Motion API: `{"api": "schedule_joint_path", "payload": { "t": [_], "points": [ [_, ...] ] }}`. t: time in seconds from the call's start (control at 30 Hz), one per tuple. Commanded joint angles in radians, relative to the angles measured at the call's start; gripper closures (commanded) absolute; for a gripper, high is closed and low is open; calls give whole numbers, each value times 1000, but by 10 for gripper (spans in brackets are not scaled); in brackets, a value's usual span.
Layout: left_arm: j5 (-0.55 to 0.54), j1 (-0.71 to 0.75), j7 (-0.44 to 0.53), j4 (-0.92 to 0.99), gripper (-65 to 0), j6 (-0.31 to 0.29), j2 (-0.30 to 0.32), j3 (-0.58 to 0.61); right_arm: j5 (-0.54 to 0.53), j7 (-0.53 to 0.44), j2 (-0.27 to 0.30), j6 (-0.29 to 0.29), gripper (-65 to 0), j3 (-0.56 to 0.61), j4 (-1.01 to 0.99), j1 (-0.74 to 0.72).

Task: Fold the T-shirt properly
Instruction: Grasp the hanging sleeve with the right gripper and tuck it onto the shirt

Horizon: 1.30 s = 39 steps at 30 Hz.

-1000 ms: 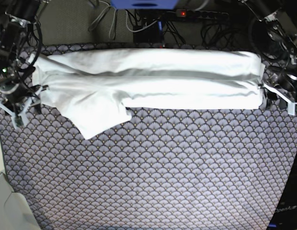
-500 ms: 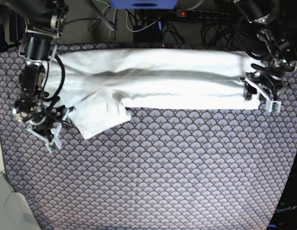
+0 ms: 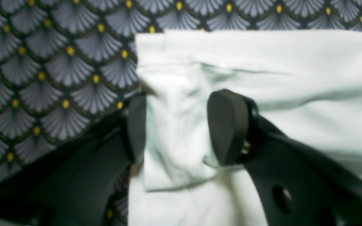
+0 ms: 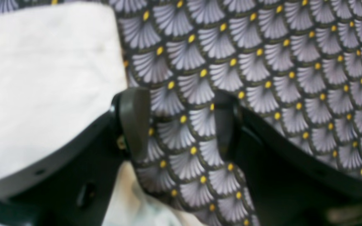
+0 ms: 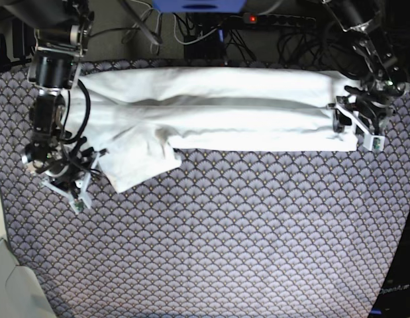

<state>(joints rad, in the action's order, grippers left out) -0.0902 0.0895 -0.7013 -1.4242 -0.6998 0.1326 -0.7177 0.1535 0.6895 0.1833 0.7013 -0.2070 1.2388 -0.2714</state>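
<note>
White T-shirt (image 5: 211,112) lying across far half of scale-patterned cloth (image 5: 231,245), folded lengthwise into long band, one flap hanging toward near side at base-view left. No containers, nothing holding anything.

Left gripper (image 3: 181,128) at shirt's end on base-view right: jaws apart, straddling a bunched fold of white fabric at shirt's corner, one pad (image 3: 226,125) over shirt, other at its edge. Cannot tell whether pads actually pinch fabric; not closed.

Right gripper (image 4: 181,122) at other end, just off flap's edge: jaws open, only patterned cloth between them, shirt (image 4: 42,81) beside one finger (image 4: 134,119), nothing held.

Both wrist views blurred, finger bases cut off at bottom. Base view: gripper fingertips small, hard to make out against pattern. Upper arm segments cut off at top. Cables and power strip (image 5: 271,20) behind cloth, partly hidden by the arms.
</note>
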Motion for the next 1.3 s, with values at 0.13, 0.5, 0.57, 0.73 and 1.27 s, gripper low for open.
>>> {"api": "schedule_joint_path", "payload": {
  "t": [0.13, 0.5, 0.57, 0.73, 1.27],
  "points": [
    [46, -23, 18, -2, -337, 2, 11, -4, -13, -24, -11, -3, -336, 63, 12, -24],
    [57, -23, 19, -2, -337, 2, 11, -6, -13, -38, -21, -3, -336, 70, -43, -48],
    [59, -23, 19, -2, -337, 2, -1, -6, -13, -61, -20, -3, -336, 70, -101, -68],
    [62, -20, 19, -13, -337, 2, -9, -6, -13, -112, -14, -3, -334, 71, -176, -73],
    [60, -23, 19, -10, -337, 2, -9, -7, -13, -113, 2, -3, -19, 70, -170, -67]
  ]
}}
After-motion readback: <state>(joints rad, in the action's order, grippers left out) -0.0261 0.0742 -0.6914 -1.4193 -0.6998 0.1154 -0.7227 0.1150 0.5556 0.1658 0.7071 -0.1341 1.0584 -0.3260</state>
